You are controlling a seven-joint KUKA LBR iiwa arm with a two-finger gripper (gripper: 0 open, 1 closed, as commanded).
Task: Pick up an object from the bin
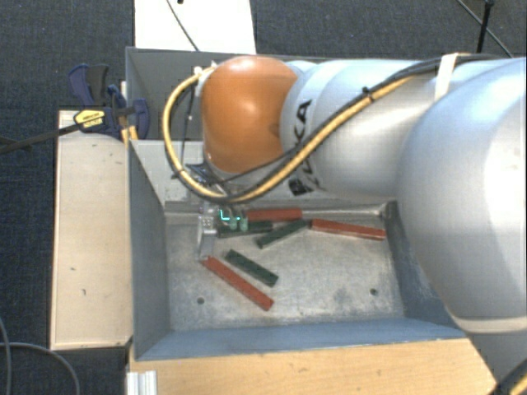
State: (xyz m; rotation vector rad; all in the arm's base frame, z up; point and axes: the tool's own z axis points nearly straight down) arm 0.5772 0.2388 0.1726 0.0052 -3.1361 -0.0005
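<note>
At about nine o'clock on the bin's floor the end effector sits low, just above the upper end of a red-brown flat stick. Whether it is open or closed I cannot tell. Nothing shows gripped, so I judge the pick not yet made, with closing and lifting left to do. That stick, the likely target, slants toward six o'clock, matte and straight-edged. Just beside it lies a short dark green bar. Near the centre a second green bar lies by a red strip along the back wall. Toward three o'clock rests another red strip. The grey metal bin has a dull, speckled floor.
</note>
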